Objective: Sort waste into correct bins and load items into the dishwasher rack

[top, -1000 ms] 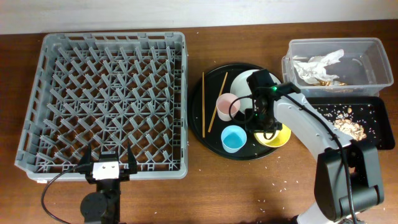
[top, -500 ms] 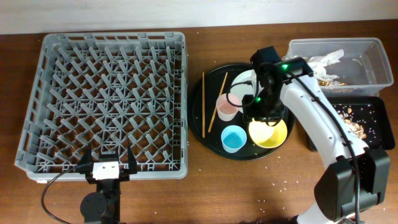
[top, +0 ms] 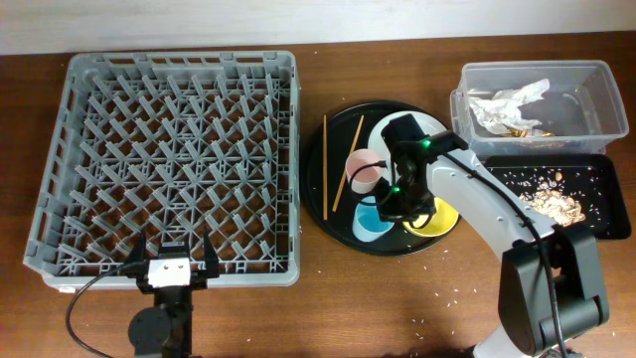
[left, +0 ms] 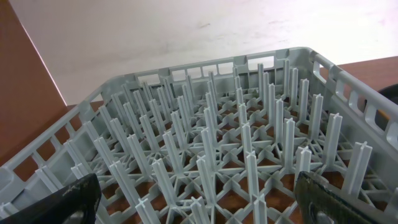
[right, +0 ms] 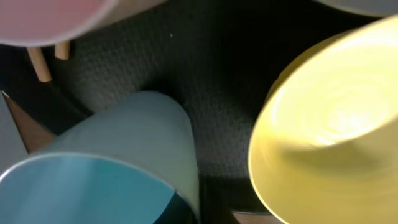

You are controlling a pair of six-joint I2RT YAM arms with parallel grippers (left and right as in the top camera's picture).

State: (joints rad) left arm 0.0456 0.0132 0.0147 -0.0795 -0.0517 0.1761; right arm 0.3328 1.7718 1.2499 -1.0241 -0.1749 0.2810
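Note:
My right gripper (top: 397,206) is low over the round black tray, at the right rim of the light blue cup (top: 366,223). In the right wrist view one dark fingertip (right: 184,213) shows inside the cup's (right: 106,155) rim. The yellow bowl (top: 444,217) (right: 329,124) stands just to the right. The pink cup (top: 366,169), the partly hidden plate (top: 381,132) and two chopsticks (top: 346,164) lie behind. My left gripper (top: 170,258) (left: 202,198) is open and empty over the near edge of the dishwasher rack (top: 169,139) (left: 217,124).
The round black tray (top: 333,214) holds the dishes. The clear tub (top: 537,68) at the back right holds a white napkin (top: 512,99) and a gold wrapper (top: 519,130). The shallow black tray (top: 611,225) in front of it holds tan scraps (top: 555,202).
My right gripper has moved slightly left and toward the front, to the blue cup. The left arm has not moved.

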